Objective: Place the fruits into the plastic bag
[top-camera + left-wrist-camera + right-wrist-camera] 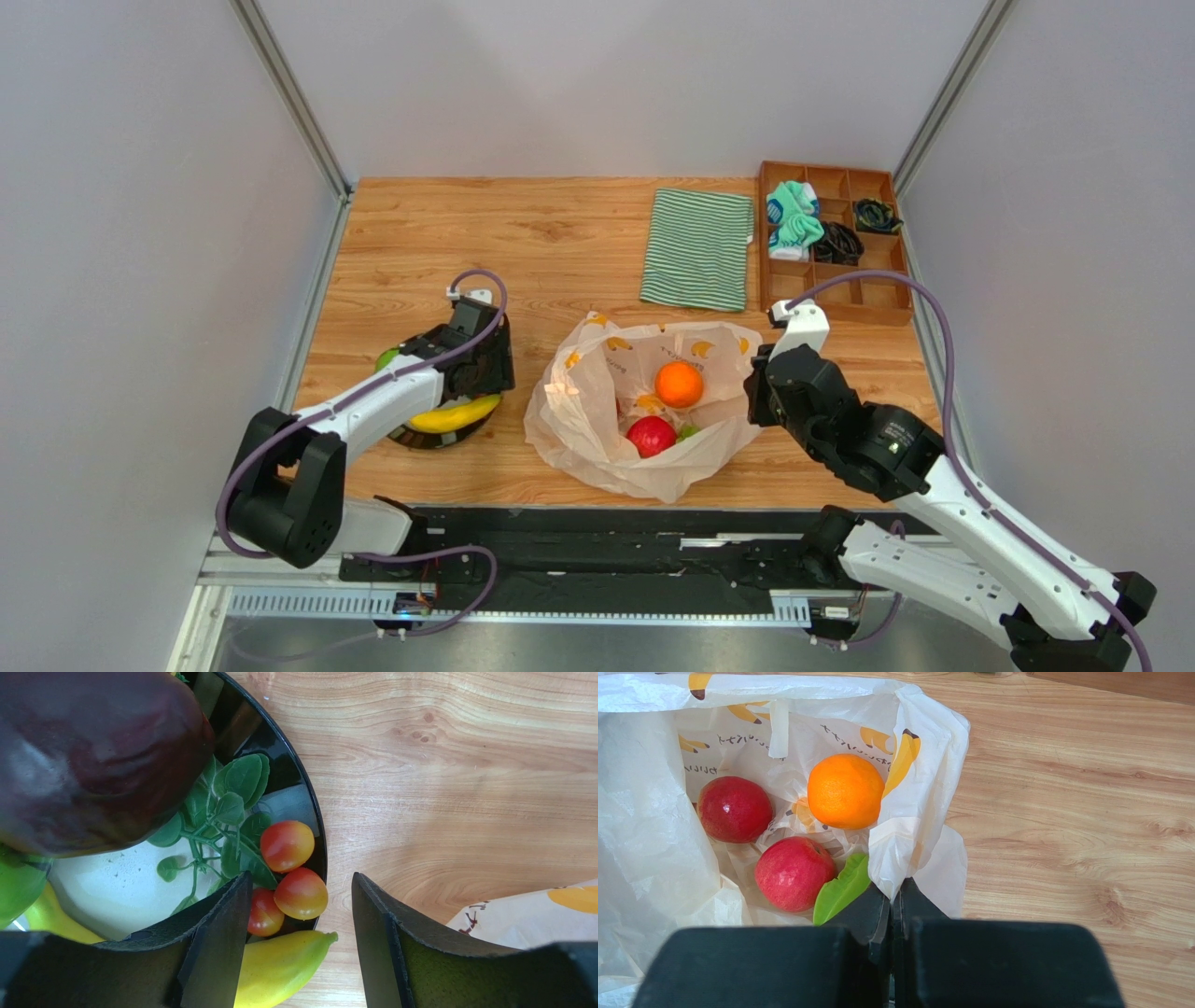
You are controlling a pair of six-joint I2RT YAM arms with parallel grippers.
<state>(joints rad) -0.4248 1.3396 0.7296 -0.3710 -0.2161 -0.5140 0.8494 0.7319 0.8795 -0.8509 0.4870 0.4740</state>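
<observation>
The plastic bag (603, 420) lies open at the table's middle, printed with yellow bananas. Inside are an orange (679, 382), a red apple (651, 436) and a green piece; the right wrist view shows the orange (845, 792), two red apples (792, 873) and the green piece (841, 890). My right gripper (892, 894) is shut on the bag's right rim (906, 847). My left gripper (300, 903) is open above the edge of a black plate (309, 805), over the tip of the yellow banana (281, 966), which also shows in the top view (452, 415).
The plate also holds a dark purple eggplant (91, 756), small red tomatoes (288, 845) on a leafy sprig and a green fruit (17, 885). A green-striped folded cloth (697, 248) and a wooden compartment tray (887, 287) sit at the back right.
</observation>
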